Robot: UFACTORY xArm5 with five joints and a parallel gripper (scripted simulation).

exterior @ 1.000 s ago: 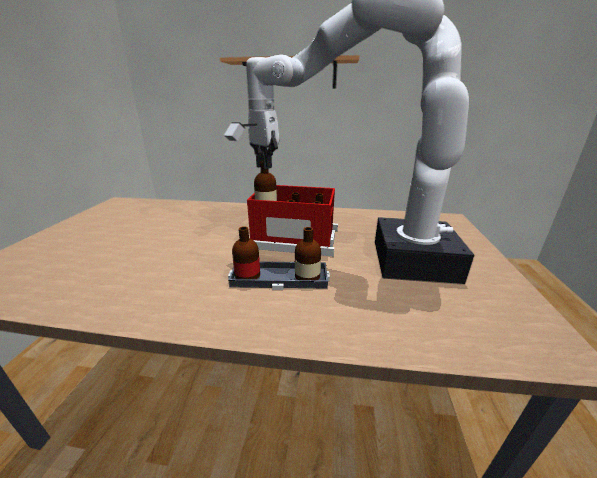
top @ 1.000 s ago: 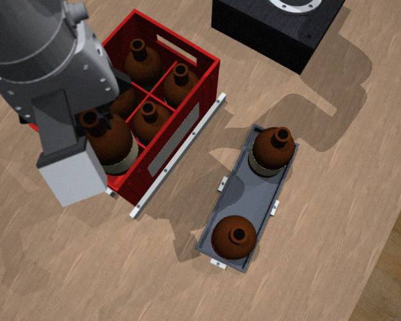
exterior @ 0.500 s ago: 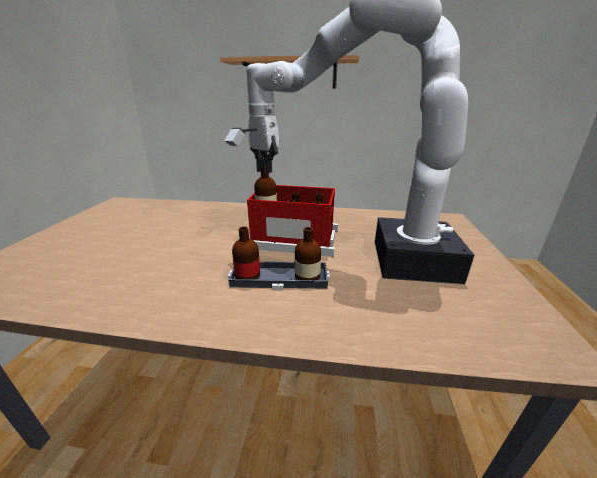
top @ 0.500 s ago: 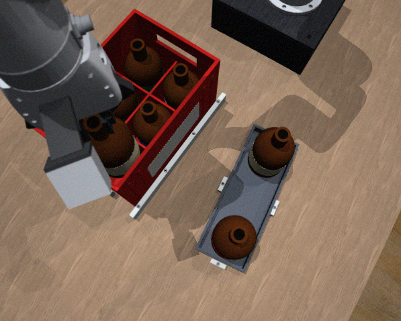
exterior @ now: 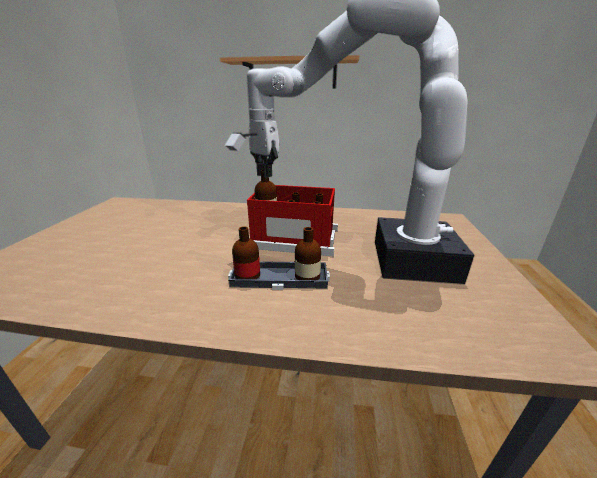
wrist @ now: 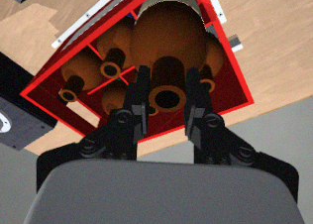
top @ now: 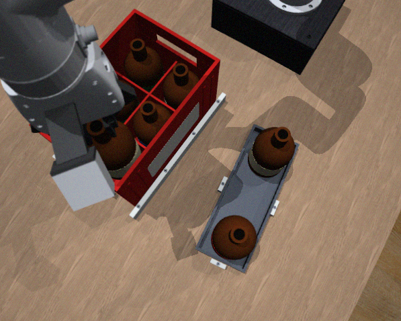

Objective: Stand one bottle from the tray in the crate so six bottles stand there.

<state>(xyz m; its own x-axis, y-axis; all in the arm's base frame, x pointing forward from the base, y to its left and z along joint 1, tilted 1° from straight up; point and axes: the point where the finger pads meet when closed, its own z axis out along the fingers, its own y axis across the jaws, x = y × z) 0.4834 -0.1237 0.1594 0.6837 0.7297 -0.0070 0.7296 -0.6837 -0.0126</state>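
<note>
My gripper (wrist: 167, 81) is shut on the neck of a brown bottle with a cream label (top: 115, 146). The bottle hangs upright, partly down in the near corner cell of the red crate (top: 159, 113); its shoulders stand above the rim in the side view (exterior: 264, 189). Several other brown bottles stand in the crate's cells, among them one at the back (top: 141, 62), one on the right (top: 180, 84) and one in the middle (top: 149, 119). One cell is hidden under my wrist. On the grey tray (top: 247, 198) two bottles stand upright: a cream-labelled one (top: 272, 150) and a red-labelled one (top: 234, 237).
The arm's black base (top: 276, 27) stands behind the tray. White rails (top: 178, 155) border the crate. A wooden shelf (exterior: 288, 60) hangs on the back wall.
</note>
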